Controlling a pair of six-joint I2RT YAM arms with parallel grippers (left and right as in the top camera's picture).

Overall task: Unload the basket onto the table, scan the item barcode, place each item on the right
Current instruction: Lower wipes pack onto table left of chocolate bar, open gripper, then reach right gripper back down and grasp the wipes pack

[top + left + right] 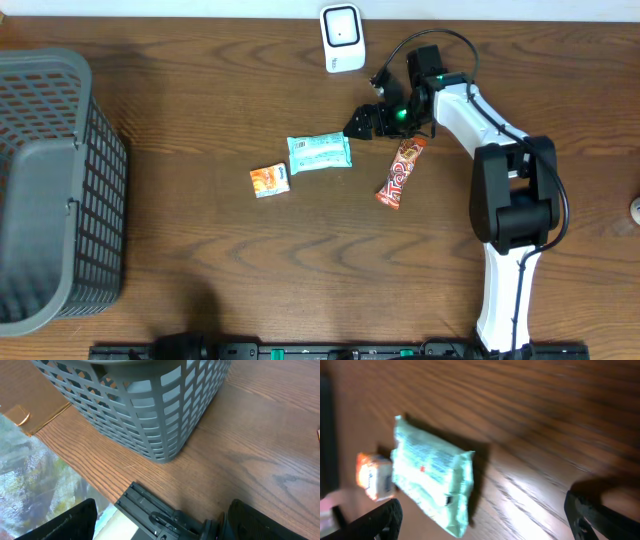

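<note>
Jaws on both sides stand spread wide, nothing between them. We note the left gripper (162,510) released, its dark fingers (65,522) at the bottom corners of its wrist view. It hangs over the surface (250,445) at the near edge, above a black rail (160,512). The right gripper (372,120) is likewise released and grasps nothing.

Nearest, along the left edge, we log a grey basket (60,190) that takes up most of that side, from the near left corner toward the far edge.

Mid-surface we count three items. The orange pack (270,181) is small and sits closest to us, its slightly longer side running left to right with a small tilt. The red bar (401,172) lies right of centre. Its long axis is diagonal, the near end pointing toward us and a little left, the far end leaning right, just beside the right gripper. The green packet (320,153) lies flat just beyond the orange pack. Its long axis runs left to right, almost parallel to the far edge. In the right wrist view it is blurred, and we cannot make out a barcode.

Just beyond and right of the green packet hovers the right gripper, apart from it, its fingers toward the left.

Farthest, the white scanner (341,38) stands at the far edge, near the middle.
</note>
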